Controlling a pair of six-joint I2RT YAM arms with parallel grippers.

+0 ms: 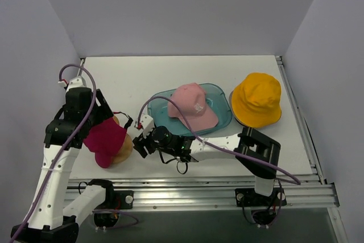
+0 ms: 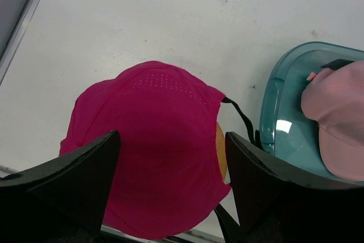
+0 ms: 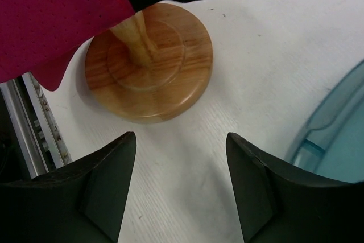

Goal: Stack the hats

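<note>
**Both reaching left, jaws wide**

The left arm (image 1: 54, 163) stands tall and folds over, left gripper (image 1: 107, 119) aimed downward, jaws spread. The right arm (image 1: 222, 143) lies low, stretched leftward, right gripper (image 1: 140, 144) likewise spread.

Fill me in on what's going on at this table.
A hat-stacking job is under way. A magenta hat is draped over the wooden stand at the near left, and the left hand hangs open above it. The right hand, open and empty, is low beside the stand's base. A pale pink hat lies in the teal tray, and a yellow bucket hat sits on the table to its right.
</note>
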